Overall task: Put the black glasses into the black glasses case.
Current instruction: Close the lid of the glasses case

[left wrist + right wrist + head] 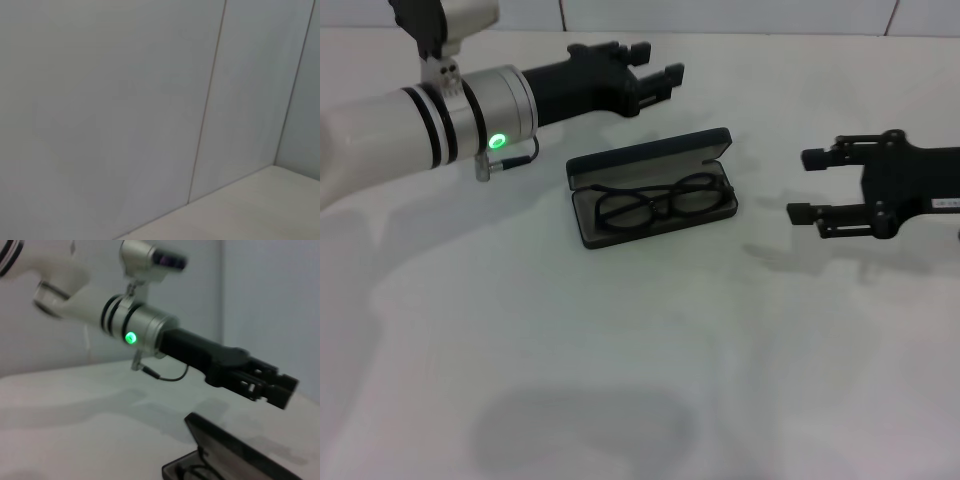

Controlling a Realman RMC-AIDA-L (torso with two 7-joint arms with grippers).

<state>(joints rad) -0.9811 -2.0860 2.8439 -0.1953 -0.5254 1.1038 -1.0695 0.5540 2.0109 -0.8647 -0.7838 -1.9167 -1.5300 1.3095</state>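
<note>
The black glasses case point(650, 162) lies open in the middle of the white table, lid raised toward the back. The black glasses point(663, 201) lie inside it on the grey lining. My left gripper point(658, 64) is open and empty, held above the table behind and left of the case. My right gripper point(806, 184) is open and empty, to the right of the case with its fingers pointing at it. The right wrist view shows the case's lid point(235, 447), a bit of the glasses point(197, 473) and the left gripper point(272, 387) above them.
The white table point(650, 380) spreads wide in front of the case. A tiled wall point(125, 100) stands behind the table. The left arm's silver wrist with a green light point(498, 141) hangs over the table's left side.
</note>
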